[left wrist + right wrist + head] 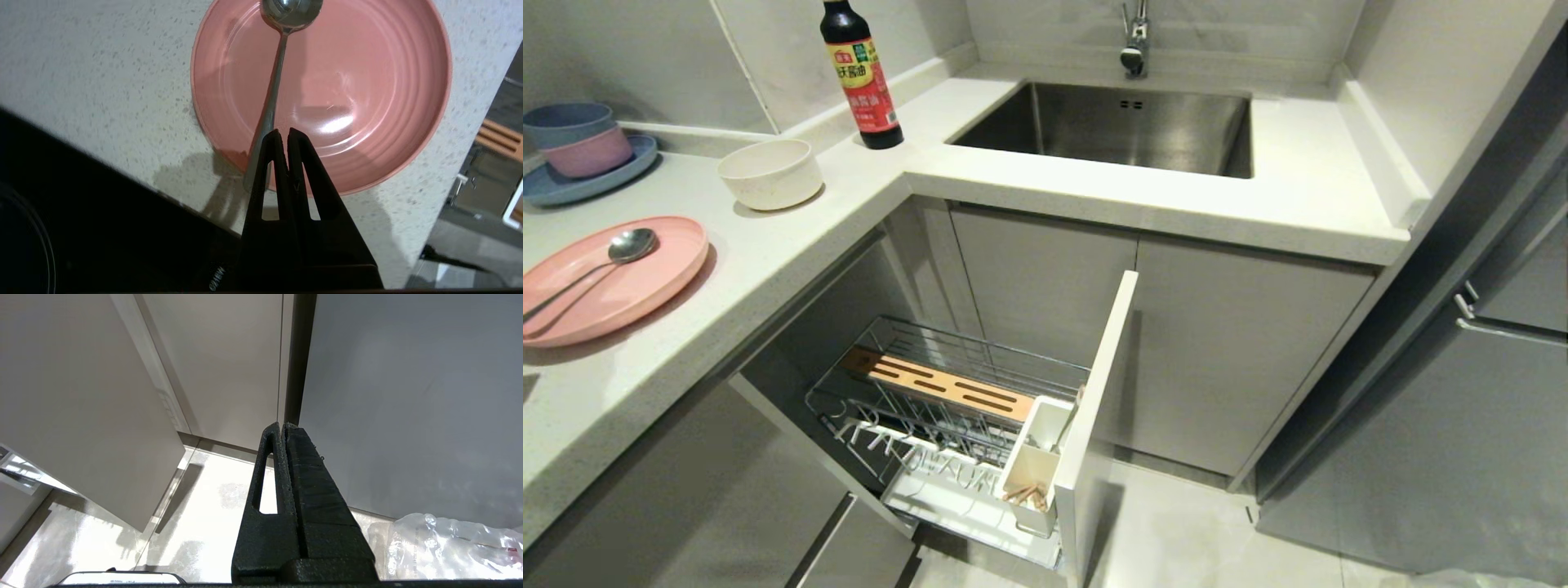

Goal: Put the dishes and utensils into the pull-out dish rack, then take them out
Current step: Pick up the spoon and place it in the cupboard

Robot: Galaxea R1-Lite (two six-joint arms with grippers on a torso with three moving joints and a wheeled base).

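Speckled pale stone worktop [792, 237] ran round a corner, with a steel sink [1127, 126] at 12 o'clock in the head view and grey cabinet fronts below.

Pink plate [645, 282] lay flat at 9 o'clock near the worktop edge; smooth, faintly ringed, glossy. Probably light and stiff, plastic-like. Its low rim gives little to pinch, but a hold at the edge seems best.

Spoon [625, 249] rested across the plate, bowl up-slope, handle end hanging past the rim. Thin polished metal: judged light, rigid, slippery. Mid-handle looks the safest hold; it may roll or skid on the glossy plate.

Cream bowl [770, 171] sat at 10 o'clock beside a dark sauce bottle [859, 77]; matt, thick wall, easy to grip over the rim.

Dish rack [947, 408] stood pulled out at 6 o'clock: chrome wire, slotted wooden strip, white tray. Chopsticks [1023, 493] already stood in its white cup [1033, 465].

Left gripper [284, 131] hovered above the spoon handle, fingers together, holding nothing. Right gripper [282, 425] hung low by the cabinets, fingers together, idle.
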